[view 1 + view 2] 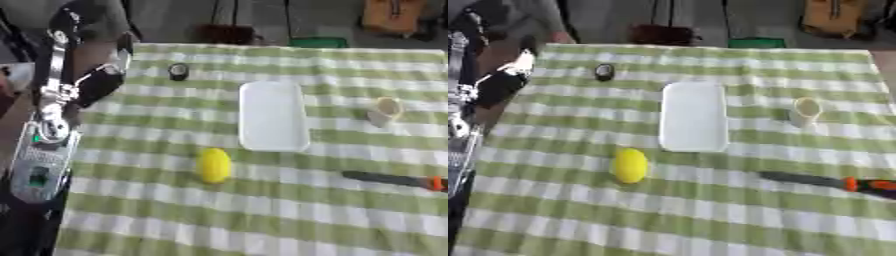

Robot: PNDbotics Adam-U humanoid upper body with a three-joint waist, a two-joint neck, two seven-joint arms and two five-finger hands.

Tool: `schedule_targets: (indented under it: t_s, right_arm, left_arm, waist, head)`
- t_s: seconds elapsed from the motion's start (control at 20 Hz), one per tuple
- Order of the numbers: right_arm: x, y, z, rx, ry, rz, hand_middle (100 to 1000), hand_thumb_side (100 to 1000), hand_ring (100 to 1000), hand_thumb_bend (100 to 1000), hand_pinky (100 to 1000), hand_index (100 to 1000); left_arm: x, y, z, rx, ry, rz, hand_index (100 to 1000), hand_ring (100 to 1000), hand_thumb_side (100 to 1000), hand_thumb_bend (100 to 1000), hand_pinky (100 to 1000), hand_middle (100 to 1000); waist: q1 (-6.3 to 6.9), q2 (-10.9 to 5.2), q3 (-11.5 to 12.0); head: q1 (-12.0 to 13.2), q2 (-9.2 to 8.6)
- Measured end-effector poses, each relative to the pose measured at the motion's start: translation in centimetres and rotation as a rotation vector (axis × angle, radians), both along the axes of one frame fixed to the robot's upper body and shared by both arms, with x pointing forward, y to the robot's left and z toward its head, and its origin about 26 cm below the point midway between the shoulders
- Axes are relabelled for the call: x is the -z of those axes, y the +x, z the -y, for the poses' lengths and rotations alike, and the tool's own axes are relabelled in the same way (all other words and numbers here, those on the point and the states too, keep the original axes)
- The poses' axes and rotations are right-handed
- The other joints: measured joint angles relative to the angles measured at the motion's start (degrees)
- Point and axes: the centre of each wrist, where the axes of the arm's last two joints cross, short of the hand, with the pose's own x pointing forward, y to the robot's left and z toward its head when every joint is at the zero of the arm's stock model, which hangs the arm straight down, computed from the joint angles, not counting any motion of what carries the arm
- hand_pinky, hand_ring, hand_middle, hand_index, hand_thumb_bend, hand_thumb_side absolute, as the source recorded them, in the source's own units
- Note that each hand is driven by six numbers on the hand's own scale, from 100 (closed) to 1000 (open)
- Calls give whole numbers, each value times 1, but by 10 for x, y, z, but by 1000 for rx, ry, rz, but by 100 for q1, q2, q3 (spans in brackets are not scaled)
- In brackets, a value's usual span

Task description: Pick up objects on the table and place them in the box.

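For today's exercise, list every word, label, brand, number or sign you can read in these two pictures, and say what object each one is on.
None can be read.
White box: plain, no print visible.
Yellow object: no marking.
Small dark round object: too blurred to tell.
Pale cup: no readable print.
Knife: none visible.
Checked tablecloth: pattern only.

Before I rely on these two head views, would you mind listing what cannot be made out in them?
- Left hand: blurred in both views; whether its fingers are open or curled is unreadable.
- Right hand: in neither view.
- Knife: orange-and-black handle end cut by the right edge in both views.
- Small dark round object: too small and blurred to identify.
- White box: washed-out; depth and contents are unclear.
- Cup: upright or tipped is uncertain.
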Motion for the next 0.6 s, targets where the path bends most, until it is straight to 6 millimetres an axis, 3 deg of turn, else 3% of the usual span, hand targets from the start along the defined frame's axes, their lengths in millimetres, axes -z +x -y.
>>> schedule_targets:
  t_s: [0.3,0.6]
  right_arm:
    - [0,0,0,-2,-1,-3,708,734,656,502,597,812]
    - [1,0,-1,-7,-4,-11,707,734,655,502,597,812]
  left_arm:
    - [-15,20,-9,-26,194,-138,836,866,229,309,840,884]
    - [-38,61,-26,-48,469,-355,809,875,236,331,854,888]
  waist:
    - [32,-21,-54]
    - [85,-71,-126]
  head:
    - [6,0]
    - [31,2]
